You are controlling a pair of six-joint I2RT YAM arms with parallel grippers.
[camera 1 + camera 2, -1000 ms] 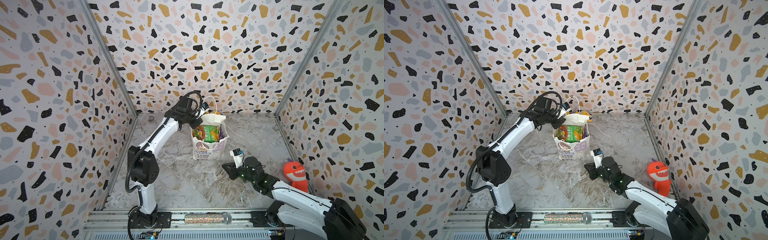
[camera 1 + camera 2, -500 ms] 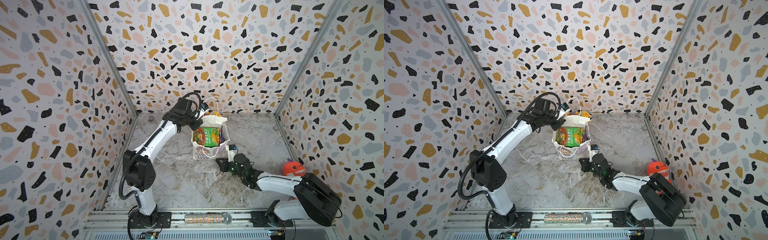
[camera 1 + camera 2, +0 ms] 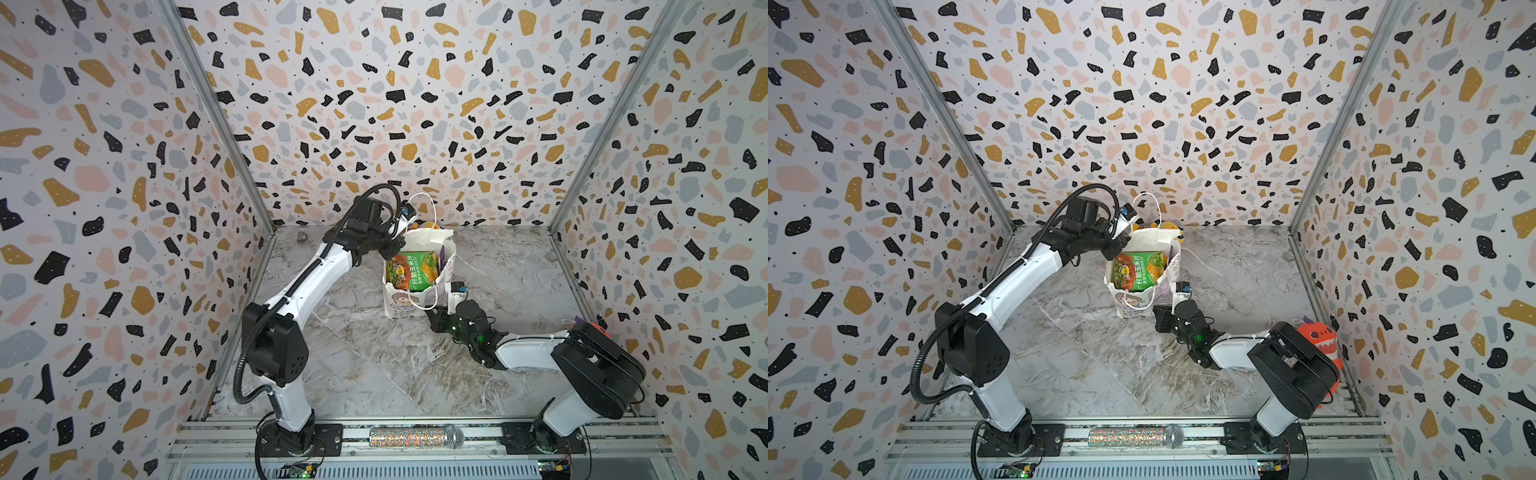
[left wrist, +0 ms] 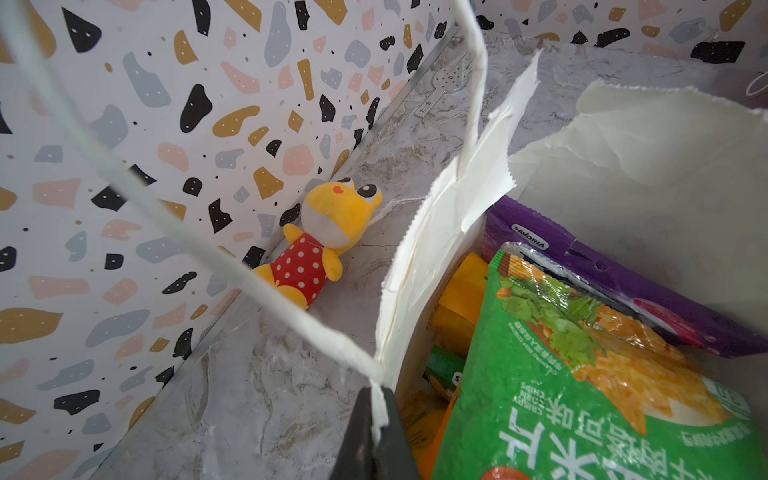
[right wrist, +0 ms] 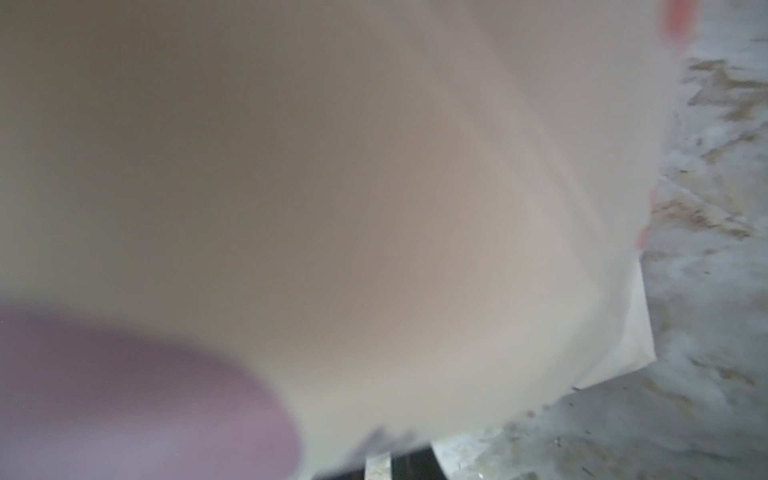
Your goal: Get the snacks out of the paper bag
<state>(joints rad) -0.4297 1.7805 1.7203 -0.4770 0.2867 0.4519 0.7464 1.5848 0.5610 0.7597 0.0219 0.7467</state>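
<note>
Marble tabletop (image 3: pixel 374 365) holds the paper bag (image 3: pixel 422 243), left pincer (image 4: pixel 374 419) clamped on its rim; right pincer (image 3: pixel 1162 319) too blurred to judge.

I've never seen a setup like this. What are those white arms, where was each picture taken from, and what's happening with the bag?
These are two robot arms bolted to a rail along a marble-look table. The two wide pictures come from two separate cameras overhead; the two close-ups come from cameras on the arms' wrists. The left gripper is shut on the rim of the white paper bag, by a cord handle. The bag stands upright with a green packet and a purple packet showing inside. The right gripper sits low against the bag's side; its wrist picture is mostly blurred paper, so whether it grips is unclear. A yellow plush toy lies by the back wall, an orange plush toy sits at the right-hand wall, and a glittery microphone lies on the rail.
</note>
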